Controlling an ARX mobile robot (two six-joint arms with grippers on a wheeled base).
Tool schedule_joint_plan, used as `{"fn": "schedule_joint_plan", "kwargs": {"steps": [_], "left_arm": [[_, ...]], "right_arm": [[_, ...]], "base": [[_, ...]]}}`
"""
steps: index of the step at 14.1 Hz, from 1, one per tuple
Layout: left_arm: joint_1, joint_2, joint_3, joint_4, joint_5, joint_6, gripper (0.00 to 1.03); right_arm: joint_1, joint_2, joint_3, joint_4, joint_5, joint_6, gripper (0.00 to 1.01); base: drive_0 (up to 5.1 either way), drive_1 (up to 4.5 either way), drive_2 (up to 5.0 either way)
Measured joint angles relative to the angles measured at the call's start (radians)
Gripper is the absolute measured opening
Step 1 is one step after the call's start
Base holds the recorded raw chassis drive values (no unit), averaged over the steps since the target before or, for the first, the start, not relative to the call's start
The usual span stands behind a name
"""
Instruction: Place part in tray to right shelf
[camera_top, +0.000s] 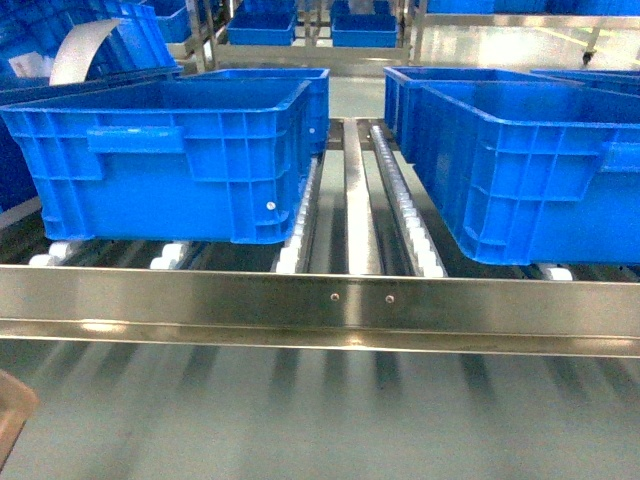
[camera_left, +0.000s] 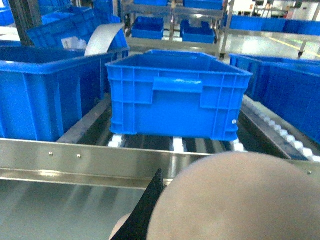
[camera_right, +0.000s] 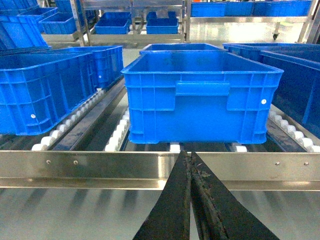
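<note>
Right shelf (camera_top: 320, 300): stainless-steel rack seen from the front; its shiny front rail crosses the whole head view, with white roller tracks (camera_top: 400, 200) running back from it.
Left crate (camera_top: 165, 155): large blue ribbed crate on the rollers, just behind the rail, left of centre in the head view.
Right crate (camera_top: 530, 170): second large blue crate on the right, near the rail; a bare lane of rollers and a steel divider lies between the two crates.
Farther crates (camera_top: 260, 25): more blue crates on racks well behind.
White sheet (camera_top: 85, 45): pale curved strip sticking up from a crate at upper left.
Part (camera_left: 235, 197): a beige-pink rounded surface, held by the left gripper, fills the lower right of the left wrist view, in front of the rail; a beige corner also shows at the bottom left edge of the head view (camera_top: 12, 420).
Left gripper (camera_left: 145, 210): only one dark finger shows beside the beige surface; it is slightly open, most likely gripping the part.
Right gripper (camera_right: 192, 200): two dark fingers pressed together, nothing between them, pointing at the rail before a blue crate (camera_right: 202, 97).
</note>
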Motion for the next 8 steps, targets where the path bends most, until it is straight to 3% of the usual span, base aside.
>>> {"fn": "schedule_joint_plan", "kwargs": {"steps": [1,3,8], "left_arm": [[0.000,0.000,0.000,0.004,0.002,0.000,0.13],[0.000,0.000,0.000,0.002,-0.002,0.001,0.13],[0.000,0.000,0.000,0.003,0.001,0.003,0.13]], "right_arm": [[0.000,-0.084,0.000,-0.133,0.000,0.000,0.02],[0.000,-0.173,0.000,-0.192,0.000,0.000,0.02],[0.000,-0.173,0.000,-0.183,0.000,0.000,0.02]], "base": [[0.0,0.00,0.0],[0.0,0.00,0.0],[0.0,0.00,0.0]]}}
